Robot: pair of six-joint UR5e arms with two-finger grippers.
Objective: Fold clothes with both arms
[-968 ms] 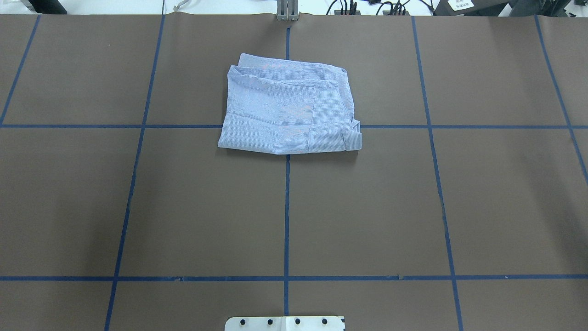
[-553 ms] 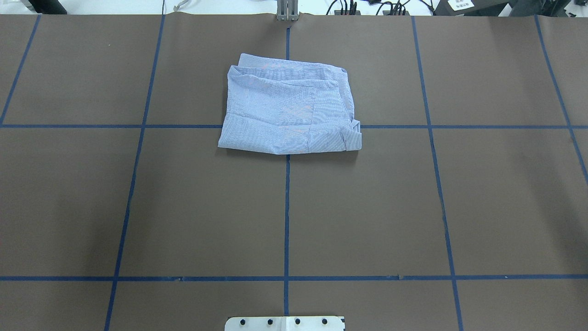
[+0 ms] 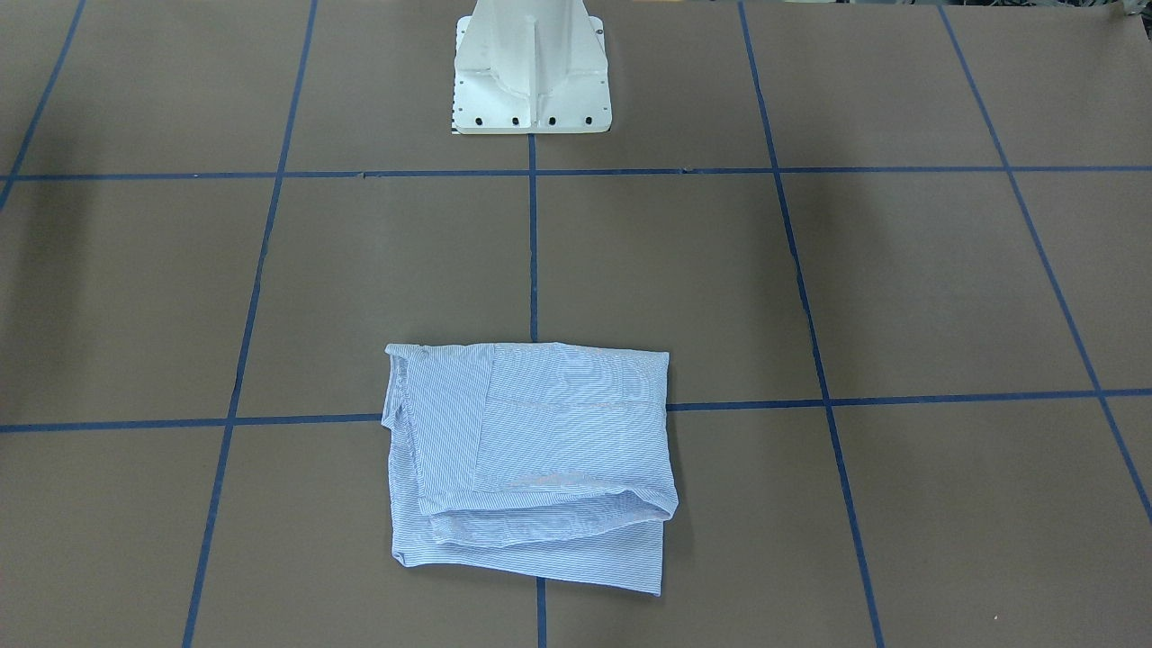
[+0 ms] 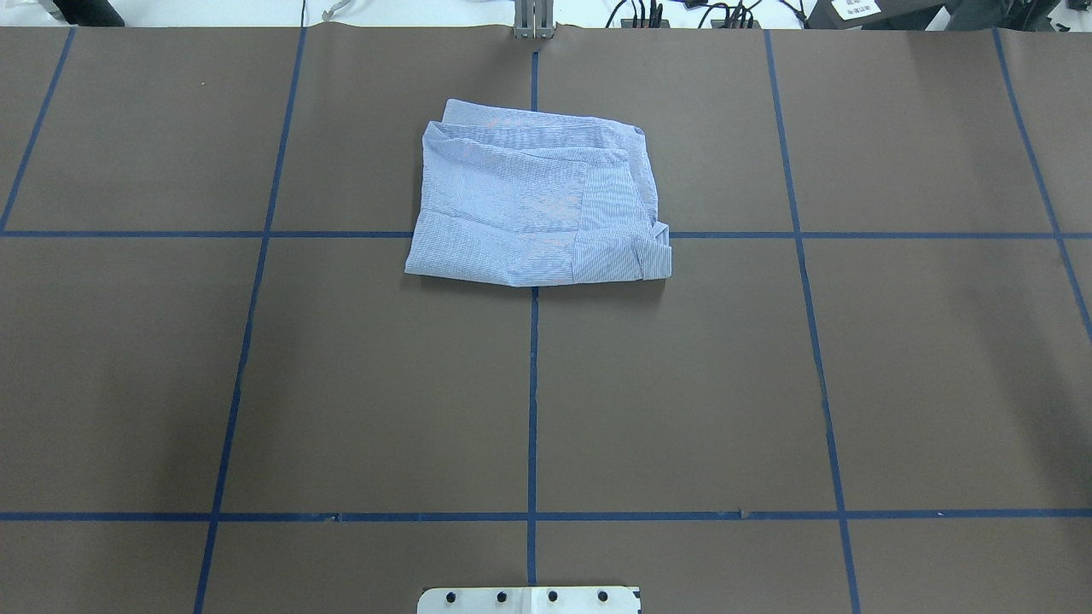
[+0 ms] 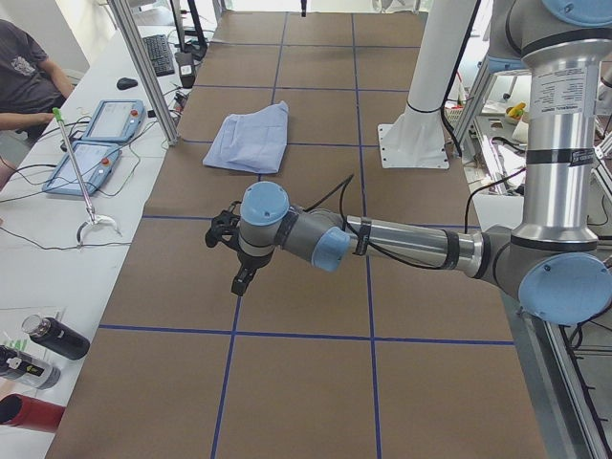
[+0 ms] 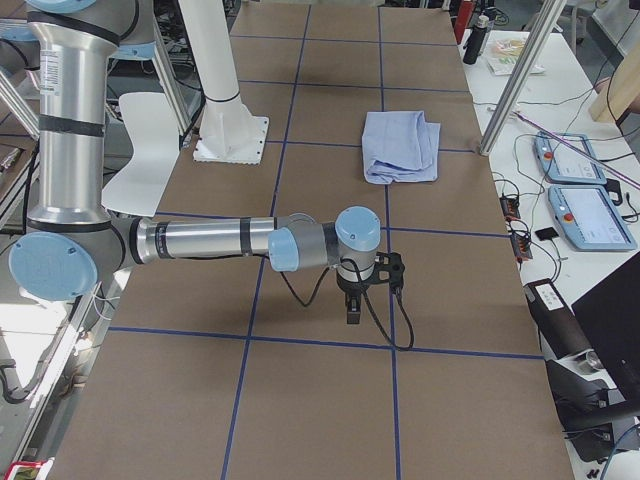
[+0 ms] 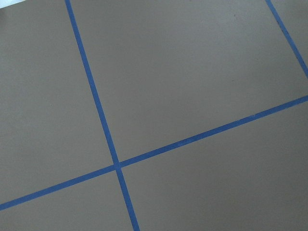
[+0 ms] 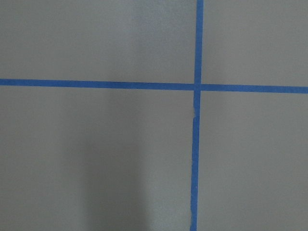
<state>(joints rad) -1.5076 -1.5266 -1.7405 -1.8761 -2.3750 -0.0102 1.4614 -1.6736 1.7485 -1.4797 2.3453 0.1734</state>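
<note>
The light blue striped shirt [image 4: 537, 205] lies folded into a rough rectangle on the brown table, at the far middle in the overhead view. It also shows in the front-facing view [image 3: 531, 450] and in both side views [image 5: 251, 139] [image 6: 400, 145]. Neither arm touches it. My left arm [image 5: 411, 244] reaches over the table's left end, its gripper [image 5: 241, 283] pointing down well away from the shirt. My right arm [image 6: 200, 240] does the same at the right end, gripper [image 6: 352, 310] down. I cannot tell whether either gripper is open or shut. Both wrist views show only bare table.
The white pedestal base [image 3: 531, 81] stands at the table's near middle. Blue tape lines [image 4: 532, 401] grid the brown table. Metal frame posts [image 5: 143, 67] [image 6: 515, 75], teach pendants [image 5: 96, 143] [image 6: 580, 190], bottles [image 5: 53, 339] and a seated person [image 5: 24, 81] line the far side.
</note>
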